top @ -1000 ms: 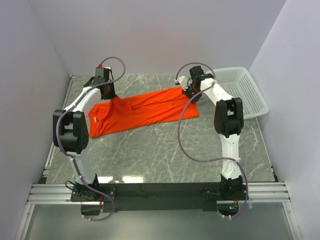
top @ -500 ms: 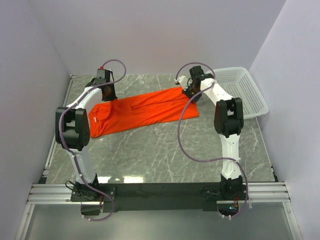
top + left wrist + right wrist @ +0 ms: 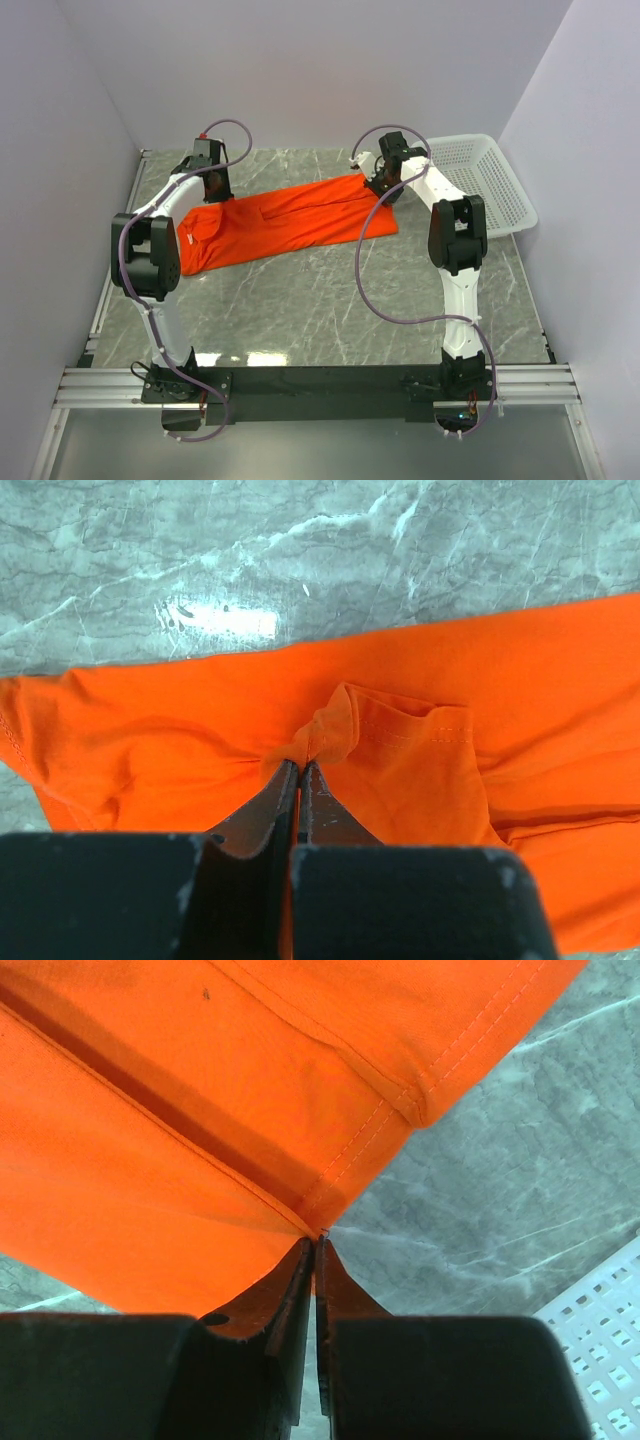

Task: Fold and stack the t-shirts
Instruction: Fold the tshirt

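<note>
Flat across the far half of the grey marble tabletop (image 3: 330, 310) lies the bright orange-red short-sleeved cloth t-shirt (image 3: 290, 225), folded into a long strip that slants from lower left to upper right. The left gripper (image 3: 298, 765) stands at its left end, its fingers (image 3: 275, 800) pressed together on a small raised pucker of fabric beside a stitched hem. The right gripper (image 3: 318, 1242) stands at the strip's right end, its fingers (image 3: 285, 1290) almost together, only a sliver between them. Their tips meet the cloth's hemmed corner; whether they grip it I cannot tell. A white plastic mesh basket (image 3: 490, 185) stands just right of that arm.
</note>
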Tool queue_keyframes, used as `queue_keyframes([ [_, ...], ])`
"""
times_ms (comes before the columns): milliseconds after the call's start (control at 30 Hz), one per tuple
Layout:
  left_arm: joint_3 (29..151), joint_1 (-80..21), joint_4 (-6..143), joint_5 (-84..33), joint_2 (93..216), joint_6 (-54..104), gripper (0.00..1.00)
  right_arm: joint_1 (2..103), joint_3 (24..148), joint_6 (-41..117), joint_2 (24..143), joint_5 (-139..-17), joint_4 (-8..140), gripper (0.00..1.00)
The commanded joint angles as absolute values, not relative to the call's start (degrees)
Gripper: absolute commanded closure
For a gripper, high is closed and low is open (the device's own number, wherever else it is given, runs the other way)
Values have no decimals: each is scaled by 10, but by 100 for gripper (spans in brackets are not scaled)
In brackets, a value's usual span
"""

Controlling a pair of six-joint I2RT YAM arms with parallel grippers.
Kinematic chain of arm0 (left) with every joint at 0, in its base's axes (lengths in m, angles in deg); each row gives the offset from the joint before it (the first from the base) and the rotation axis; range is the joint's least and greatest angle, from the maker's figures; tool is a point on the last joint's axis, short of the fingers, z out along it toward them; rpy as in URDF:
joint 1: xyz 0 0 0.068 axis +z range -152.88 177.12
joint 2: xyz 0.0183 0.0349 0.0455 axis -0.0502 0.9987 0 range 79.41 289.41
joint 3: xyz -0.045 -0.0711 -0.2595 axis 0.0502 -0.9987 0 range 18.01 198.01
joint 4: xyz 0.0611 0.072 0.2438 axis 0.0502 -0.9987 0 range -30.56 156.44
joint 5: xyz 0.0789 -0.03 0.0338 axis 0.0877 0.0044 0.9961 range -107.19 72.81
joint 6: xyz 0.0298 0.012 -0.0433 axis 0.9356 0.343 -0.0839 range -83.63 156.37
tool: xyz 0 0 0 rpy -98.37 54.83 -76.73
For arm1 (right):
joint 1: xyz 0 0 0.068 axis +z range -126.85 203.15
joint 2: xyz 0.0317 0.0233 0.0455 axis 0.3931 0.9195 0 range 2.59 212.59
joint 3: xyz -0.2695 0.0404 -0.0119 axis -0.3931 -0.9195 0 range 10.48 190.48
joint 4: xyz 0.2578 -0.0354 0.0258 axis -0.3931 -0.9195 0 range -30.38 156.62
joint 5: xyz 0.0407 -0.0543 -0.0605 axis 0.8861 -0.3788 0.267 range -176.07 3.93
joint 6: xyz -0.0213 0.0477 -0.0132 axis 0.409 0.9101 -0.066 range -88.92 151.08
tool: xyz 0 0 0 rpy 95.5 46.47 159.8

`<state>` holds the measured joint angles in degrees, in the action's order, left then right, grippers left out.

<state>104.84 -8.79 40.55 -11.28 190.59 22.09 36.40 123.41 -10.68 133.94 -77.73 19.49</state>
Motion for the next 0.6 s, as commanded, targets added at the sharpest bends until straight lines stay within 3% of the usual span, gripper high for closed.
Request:
queue_keyframes([
  [0, 1073, -85, 422, -108, 1903, 225, 99, 367, 1233, -103, 1332, -790, 212, 89],
  [167, 1080, -85, 419, -109, 1911, 224, 99, 367, 1232, -102, 1332, -790, 214, 86],
  [233, 1084, -85, 414, -109, 1916, 223, 94, 367, 1232, -100, 1332, -790, 214, 83],
  [267, 1089, -85, 412, -106, 1917, 220, 88, 366, 1232, -99, 1329, -790, 214, 77],
  [300, 1092, -85, 410, -99, 1919, 216, 72, 367, 1232, -96, 1328, -788, 213, 73],
  [400, 1102, -83, 398, -70, 1909, 200, 56, 366, 1222, -92, 1310, -781, 220, 65],
  [567, 1092, -79, 394, -32, 1852, 177, 44, 366, 1202, -85, 1273, -770, 232, 59],
])
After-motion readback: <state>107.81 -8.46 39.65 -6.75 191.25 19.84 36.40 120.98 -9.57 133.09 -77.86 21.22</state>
